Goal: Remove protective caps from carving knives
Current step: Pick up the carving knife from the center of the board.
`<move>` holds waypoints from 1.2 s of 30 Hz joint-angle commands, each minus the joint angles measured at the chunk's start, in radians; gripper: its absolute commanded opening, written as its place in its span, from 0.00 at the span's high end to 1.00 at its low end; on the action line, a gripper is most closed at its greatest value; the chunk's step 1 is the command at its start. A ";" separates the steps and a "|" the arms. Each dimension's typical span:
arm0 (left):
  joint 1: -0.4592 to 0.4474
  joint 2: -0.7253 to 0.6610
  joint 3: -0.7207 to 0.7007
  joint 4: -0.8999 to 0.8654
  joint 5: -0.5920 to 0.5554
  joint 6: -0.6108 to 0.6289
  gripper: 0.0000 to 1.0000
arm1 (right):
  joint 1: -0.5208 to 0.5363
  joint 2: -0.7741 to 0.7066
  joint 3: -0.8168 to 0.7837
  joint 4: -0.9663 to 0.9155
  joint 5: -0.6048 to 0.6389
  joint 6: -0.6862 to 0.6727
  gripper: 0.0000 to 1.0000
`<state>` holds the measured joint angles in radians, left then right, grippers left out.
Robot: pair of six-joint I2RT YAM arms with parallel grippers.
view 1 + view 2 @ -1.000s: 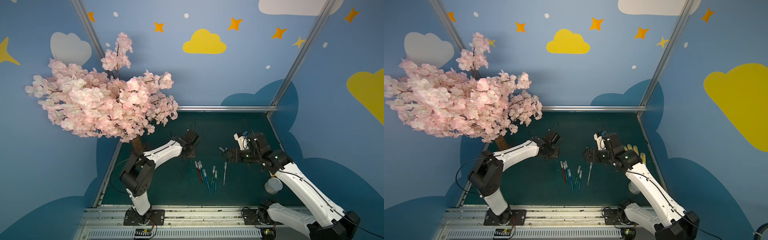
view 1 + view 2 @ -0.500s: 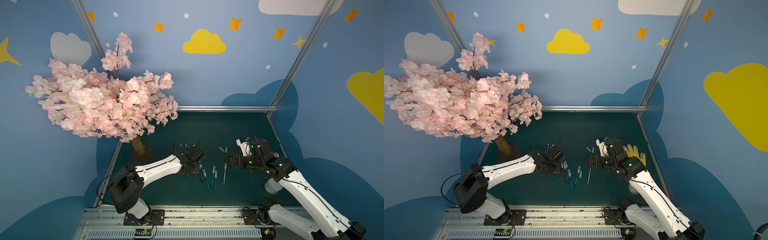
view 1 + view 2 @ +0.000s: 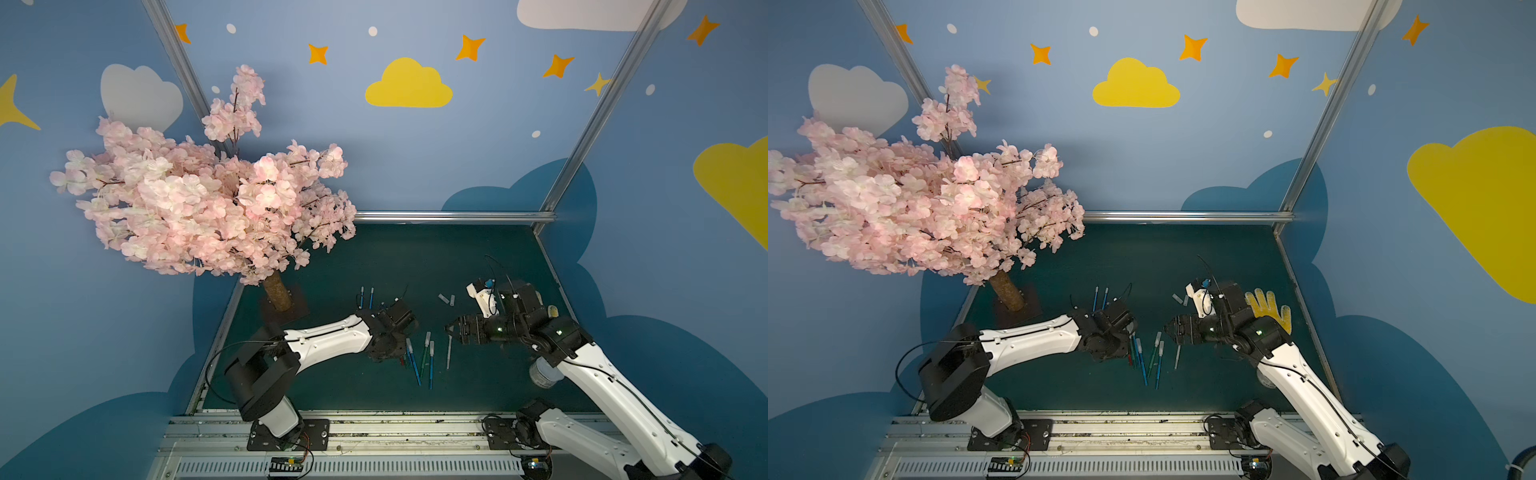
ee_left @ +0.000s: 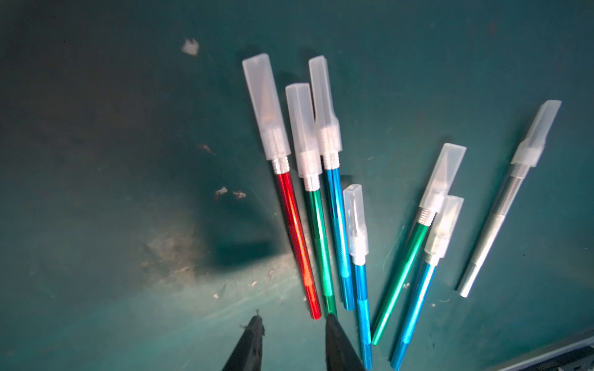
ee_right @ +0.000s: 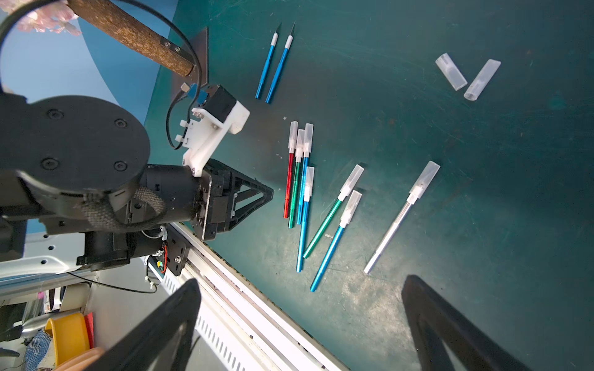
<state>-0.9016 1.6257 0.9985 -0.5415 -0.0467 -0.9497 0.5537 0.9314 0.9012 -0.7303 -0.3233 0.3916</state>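
Several carving knives with red, green, blue and silver handles lie fanned on the green mat, each with a protective cap on its blade. My left gripper hovers at their handle ends, partly open and empty, one fingertip by the green handle's end. Two bare-bladed blue knives lie farther back. Two loose caps lie apart from them. My right gripper stands wide open and empty, just right of the cluster in both top views.
A pink blossom tree with trunk and dark base plate stands at the back left. A yellow glove lies behind the right arm, a white round container under it. The metal rail runs along the front edge.
My left arm has swung from the back of the mat forward to the knife cluster. The right arm has shifted slightly forward, its gripper still wide open.
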 commanded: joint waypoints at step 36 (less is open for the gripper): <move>-0.004 0.151 0.060 -0.044 -0.049 0.017 0.75 | 0.017 0.012 -0.009 0.003 0.013 0.006 0.02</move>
<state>-0.9054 1.7657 1.0492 -0.5320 -0.0662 -0.9459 0.5659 0.9386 0.8963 -0.7300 -0.3206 0.3927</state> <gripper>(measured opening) 0.253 0.976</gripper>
